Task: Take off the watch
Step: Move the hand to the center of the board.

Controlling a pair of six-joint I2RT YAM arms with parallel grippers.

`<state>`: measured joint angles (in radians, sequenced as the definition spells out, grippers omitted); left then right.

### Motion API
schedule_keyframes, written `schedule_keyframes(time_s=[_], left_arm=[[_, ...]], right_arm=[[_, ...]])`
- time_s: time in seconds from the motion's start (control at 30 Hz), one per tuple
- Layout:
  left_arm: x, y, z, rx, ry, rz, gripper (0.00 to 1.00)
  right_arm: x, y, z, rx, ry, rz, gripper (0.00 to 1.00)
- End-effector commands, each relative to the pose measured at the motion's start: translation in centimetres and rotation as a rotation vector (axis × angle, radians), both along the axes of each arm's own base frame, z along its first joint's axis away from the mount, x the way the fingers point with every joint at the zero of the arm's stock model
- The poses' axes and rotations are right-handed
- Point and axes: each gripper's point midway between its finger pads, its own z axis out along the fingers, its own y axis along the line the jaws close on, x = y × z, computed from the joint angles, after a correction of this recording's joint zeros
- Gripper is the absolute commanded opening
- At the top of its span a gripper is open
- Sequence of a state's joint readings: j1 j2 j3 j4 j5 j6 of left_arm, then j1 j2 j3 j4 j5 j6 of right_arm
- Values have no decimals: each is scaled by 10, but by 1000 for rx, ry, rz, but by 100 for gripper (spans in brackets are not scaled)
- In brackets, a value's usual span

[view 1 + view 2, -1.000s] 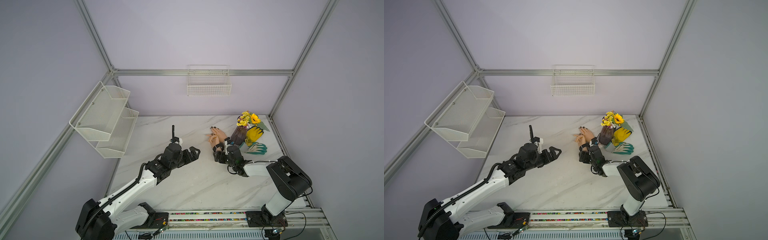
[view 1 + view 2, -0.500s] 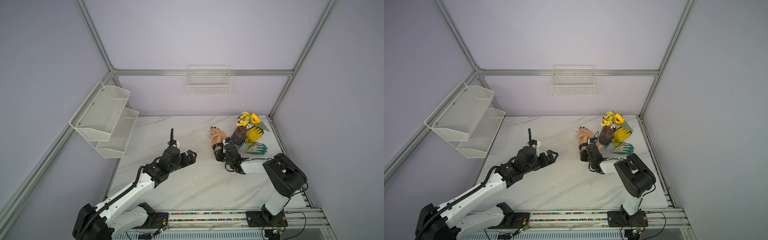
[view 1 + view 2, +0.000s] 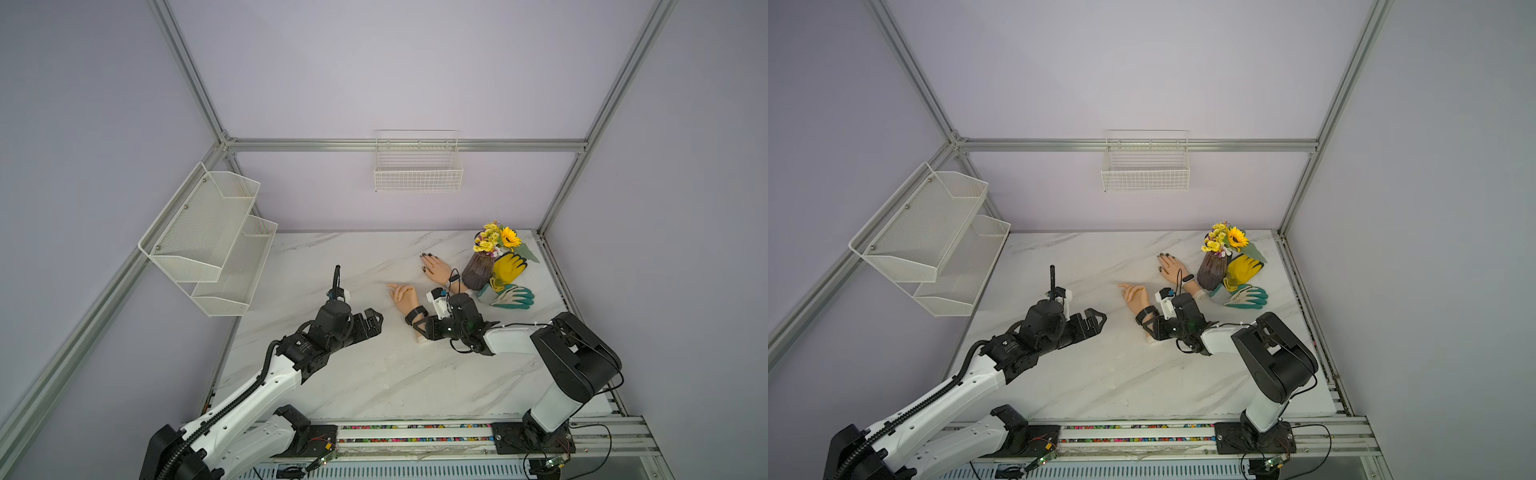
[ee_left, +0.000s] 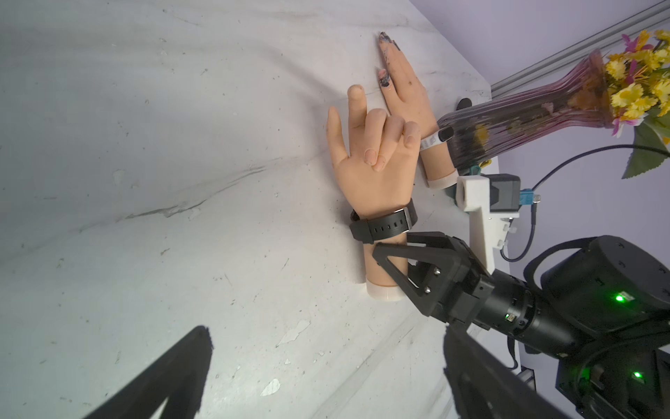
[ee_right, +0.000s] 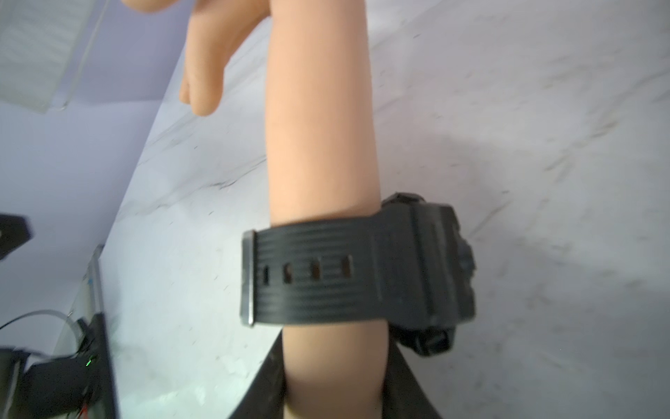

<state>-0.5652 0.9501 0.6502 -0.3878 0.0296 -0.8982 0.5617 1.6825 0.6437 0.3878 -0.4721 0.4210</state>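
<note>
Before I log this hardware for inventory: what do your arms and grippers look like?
Left arm and right arm: white links, black joints. A black ribbed cable conduit runs along the left one. Left gripper and right gripper are black with triangular open-frame fingers; green lights glow on the right wrist.

Top views: looking down steeply from high above the front edge, both covering the whole table (image 3: 374, 382).
Left wrist: looking across at the watch (image 4: 380, 226), fairly near.
Right wrist: looking along the model hand (image 5: 319, 127) at that same watch (image 5: 344, 279), very close.
</note>
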Motion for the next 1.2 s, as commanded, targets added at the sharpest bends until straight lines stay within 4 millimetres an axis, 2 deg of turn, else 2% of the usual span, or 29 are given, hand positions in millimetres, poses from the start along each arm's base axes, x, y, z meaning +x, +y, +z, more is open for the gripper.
schedule_keyframes(time_s=[0.0,0.13,0.23,0.3,0.37,0.47,0.57,0.67,0.83,0.97,1.03,1.17], left_arm=[[-11,-5,-8,-78,26,-36,100],[-20,-2,-18,-154,33,-16,100],[-22,8,-25,-163,40,31,100],[-23,12,-28,-150,47,45,100],[-24,15,-29,-131,51,52,100],[-22,17,-30,-110,50,51,100],[-21,19,-31,-88,49,56,100],[-20,21,-34,-74,53,60,100],[-18,20,-35,-70,53,61,100],[-19,20,-39,-63,63,62,100],[-19,19,-39,-67,64,57,100],[-19,24,-42,-43,60,72,100]], right_arm=[[-25,37,29,119,-47,244,9],[-45,63,10,128,35,377,11],[-44,70,-3,123,69,388,17],[-34,68,-10,92,61,340,26],[-23,66,-21,46,67,283,42],[-12,62,-24,14,55,221,52],[-2,55,-19,-7,22,151,66],[2,50,-11,-14,-2,118,72],[10,41,5,-20,-54,67,75],[18,32,28,-39,-149,15,77],[17,29,38,-47,-196,-8,79],[6,36,58,-51,-306,-34,82]])
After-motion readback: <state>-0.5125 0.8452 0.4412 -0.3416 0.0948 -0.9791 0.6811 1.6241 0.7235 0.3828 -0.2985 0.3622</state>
